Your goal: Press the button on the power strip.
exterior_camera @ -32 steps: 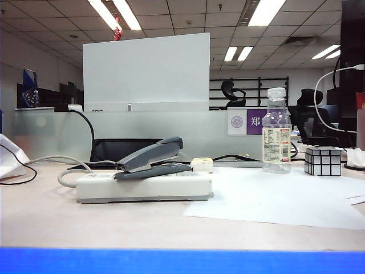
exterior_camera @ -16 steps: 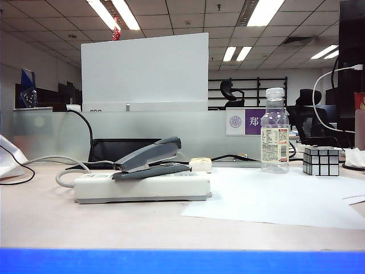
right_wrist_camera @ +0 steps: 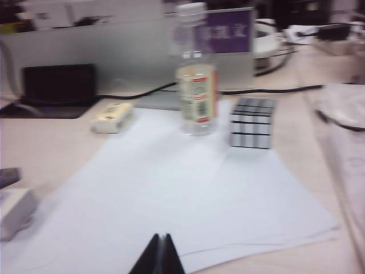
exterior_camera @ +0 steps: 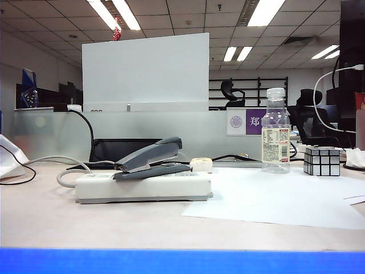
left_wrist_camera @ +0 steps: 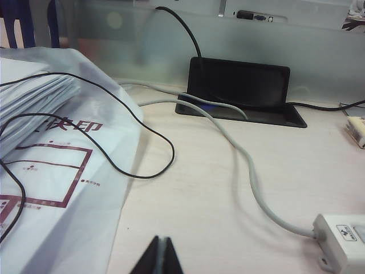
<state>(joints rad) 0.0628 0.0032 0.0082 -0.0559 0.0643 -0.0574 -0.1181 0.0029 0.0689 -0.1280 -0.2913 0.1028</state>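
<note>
Nothing has moved: you see one power strip (exterior_camera: 144, 188), one stapler (exterior_camera: 151, 158), and left gripper (left_wrist_camera: 160, 255) and right gripper (right_wrist_camera: 160, 253) closed, empty.

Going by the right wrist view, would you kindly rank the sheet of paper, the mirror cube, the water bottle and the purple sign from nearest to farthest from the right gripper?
From the shut right gripper:
1. sheet of paper, directly under and ahead of it.
2. mirror cube, at the paper's far edge.
3. water bottle, just behind the cube's line; close, but slightly farther.
4. purple sign, on the back partition.
</note>
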